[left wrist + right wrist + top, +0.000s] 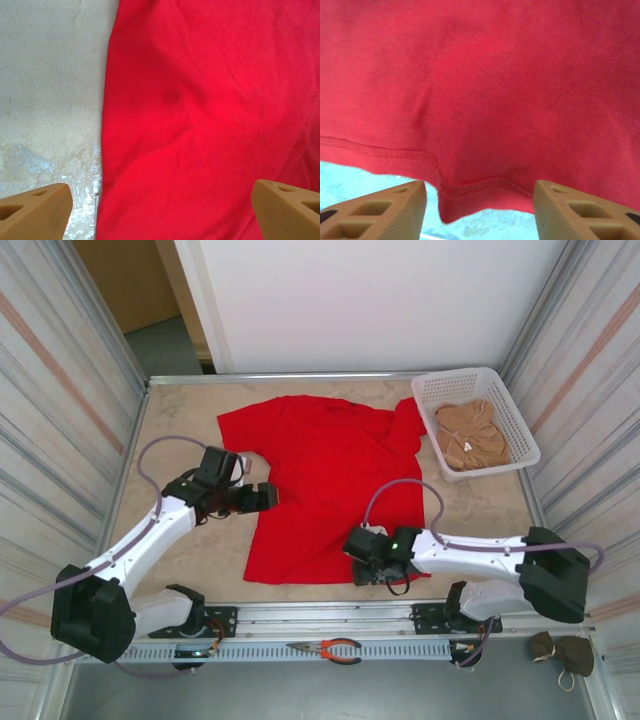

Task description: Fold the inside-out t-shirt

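Looked like a robotics lab test cell, not a home: walled on both sides by striped curtains and closed along the far edge by a plain white board (370, 300). Held a beige-topped table (170, 430) framed in aluminium, with two white-and-black robot arms (130, 550) bolted by a slotted rail (260, 652) at its near edge, light purple cables (400, 483) looping from both. Kept orange-handled pliers (335, 649) on that rail and a white plastic basket (430, 390) at the far right corner, with a wooden door (110, 280) beyond the far left corner.
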Action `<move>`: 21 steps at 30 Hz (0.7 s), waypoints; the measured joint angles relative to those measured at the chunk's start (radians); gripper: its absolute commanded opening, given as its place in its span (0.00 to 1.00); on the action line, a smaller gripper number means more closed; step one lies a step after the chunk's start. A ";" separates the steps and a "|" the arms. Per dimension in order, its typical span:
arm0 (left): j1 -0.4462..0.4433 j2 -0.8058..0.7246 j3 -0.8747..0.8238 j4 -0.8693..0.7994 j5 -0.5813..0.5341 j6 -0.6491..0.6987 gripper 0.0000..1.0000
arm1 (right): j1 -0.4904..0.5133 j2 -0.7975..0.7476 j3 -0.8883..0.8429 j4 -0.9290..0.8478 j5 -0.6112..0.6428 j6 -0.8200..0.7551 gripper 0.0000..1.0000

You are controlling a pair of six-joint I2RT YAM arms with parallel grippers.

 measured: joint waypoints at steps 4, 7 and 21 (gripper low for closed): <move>0.000 0.000 -0.002 -0.008 0.000 0.000 0.93 | 0.005 0.042 0.000 0.019 0.014 0.011 0.25; 0.000 -0.002 -0.005 -0.013 0.000 0.000 0.93 | 0.003 0.048 0.010 0.025 0.021 0.014 0.00; -0.354 -0.092 -0.005 -0.008 -0.132 0.135 0.93 | -0.286 -0.211 0.206 -0.060 -0.041 -0.142 0.00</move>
